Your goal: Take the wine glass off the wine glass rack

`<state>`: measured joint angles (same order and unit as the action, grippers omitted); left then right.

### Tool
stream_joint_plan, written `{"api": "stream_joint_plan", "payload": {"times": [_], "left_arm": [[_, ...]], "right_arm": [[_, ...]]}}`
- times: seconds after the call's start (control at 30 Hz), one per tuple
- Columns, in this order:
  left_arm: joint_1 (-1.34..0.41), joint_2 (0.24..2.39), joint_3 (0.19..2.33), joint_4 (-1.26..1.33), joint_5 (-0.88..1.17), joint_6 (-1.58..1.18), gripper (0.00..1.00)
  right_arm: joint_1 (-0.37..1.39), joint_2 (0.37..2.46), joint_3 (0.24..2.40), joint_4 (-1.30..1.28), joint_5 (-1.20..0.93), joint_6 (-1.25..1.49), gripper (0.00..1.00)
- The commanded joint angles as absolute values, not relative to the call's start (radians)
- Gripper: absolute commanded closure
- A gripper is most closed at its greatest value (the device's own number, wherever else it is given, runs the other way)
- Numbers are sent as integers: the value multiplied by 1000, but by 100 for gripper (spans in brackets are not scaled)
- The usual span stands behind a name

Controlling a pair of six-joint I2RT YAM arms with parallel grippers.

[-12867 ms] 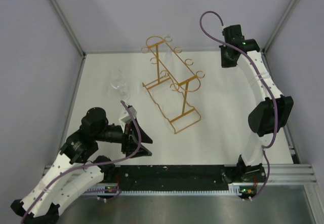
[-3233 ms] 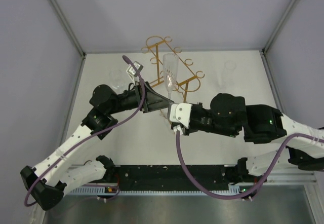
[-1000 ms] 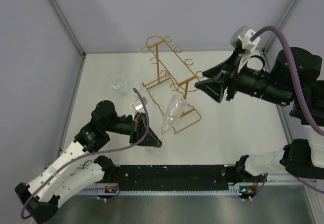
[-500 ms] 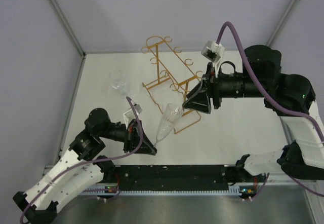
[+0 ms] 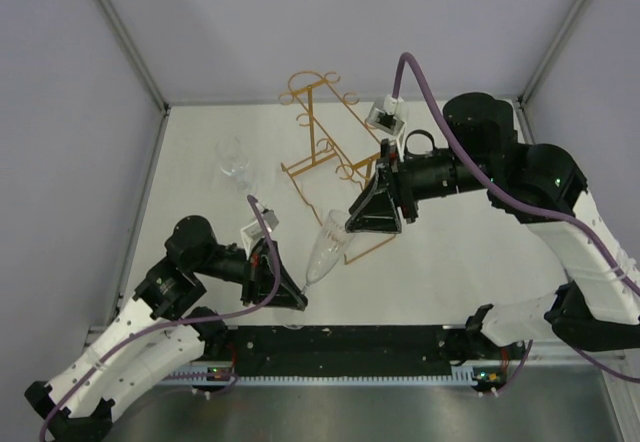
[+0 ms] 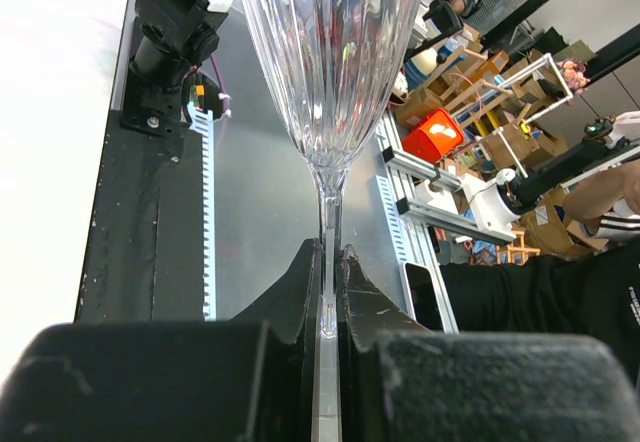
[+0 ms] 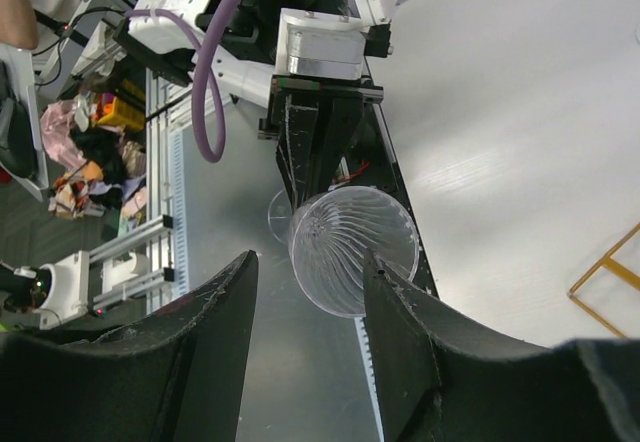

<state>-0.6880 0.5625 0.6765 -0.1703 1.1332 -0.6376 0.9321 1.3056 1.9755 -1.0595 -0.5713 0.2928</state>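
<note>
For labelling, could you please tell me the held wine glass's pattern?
The wine glass is clear with vertical flutes; left wrist view shows it best.

We are seeing a second clear glass [image 5: 234,159] standing on the white surface [image 5: 450,252] near its left edge, toward the far-left corner. Beyond the near edge, we are spotting an orange bin [image 6: 432,134] and cardboard boxes [image 6: 545,230].

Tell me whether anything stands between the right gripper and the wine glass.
Nothing visible does. The open right gripper faces the rim of the wine glass with only free space between. The left gripper holds its stem from the far end, and the rack stands aside.
</note>
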Motion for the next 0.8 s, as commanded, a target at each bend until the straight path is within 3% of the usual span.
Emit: {"api": "stream_joint_plan", "payload": {"times": [0.0,0.67,0.77], "left_arm": [[-690,560,686,-158,1149,-603,100],[-690,586,710,-163,1149,-588,100],[-690,592,716,-163,1149,-588,100]], "right_arm": [[922,1313,1971,-996,-627,299,54],[920,1301,1894,-976,-707,279,63],[920,1298,1887,-973,-719,278,69]]}}
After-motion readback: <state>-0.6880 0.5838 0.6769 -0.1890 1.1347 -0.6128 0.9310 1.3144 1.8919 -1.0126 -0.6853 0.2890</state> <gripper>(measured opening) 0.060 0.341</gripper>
